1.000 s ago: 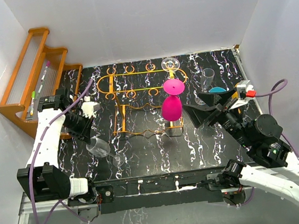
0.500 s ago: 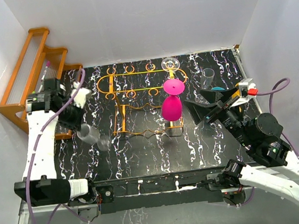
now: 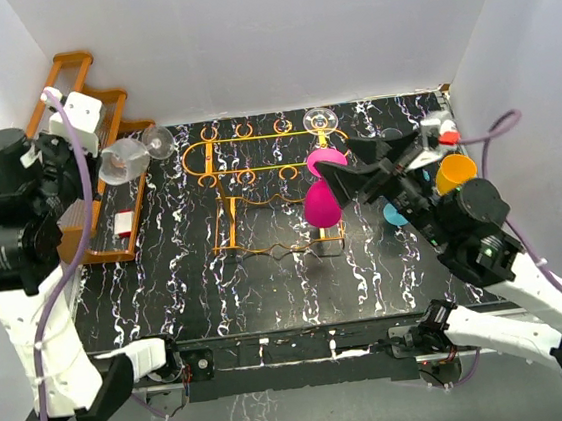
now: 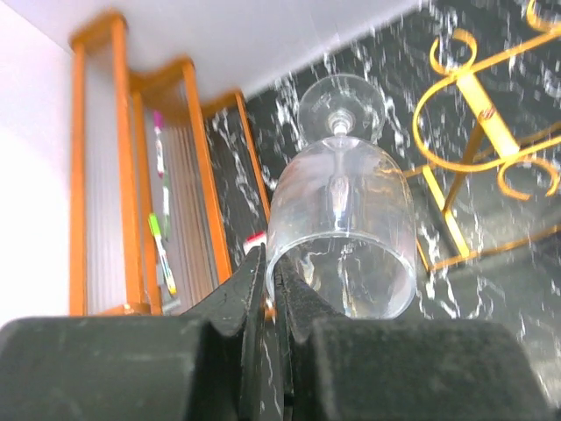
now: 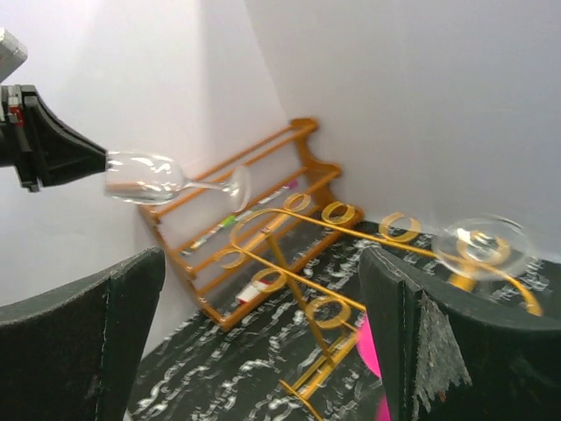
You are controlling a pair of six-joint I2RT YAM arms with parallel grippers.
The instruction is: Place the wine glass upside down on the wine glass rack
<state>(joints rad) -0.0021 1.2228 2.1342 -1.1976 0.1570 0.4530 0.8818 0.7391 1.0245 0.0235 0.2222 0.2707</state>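
wine glass (image 4: 340, 210): clear, sideways | rim pinched by left hand (image 4: 269, 274); right hand (image 5: 261, 259) spread

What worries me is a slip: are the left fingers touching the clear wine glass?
Touching. The left wrist view shows the left fingers pinching the clear wine glass by its rim.

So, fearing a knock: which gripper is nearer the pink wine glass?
Right. The right gripper hangs open close beside the pink wine glass; the left gripper, shut on the clear wine glass, is far off near the wooden rack.
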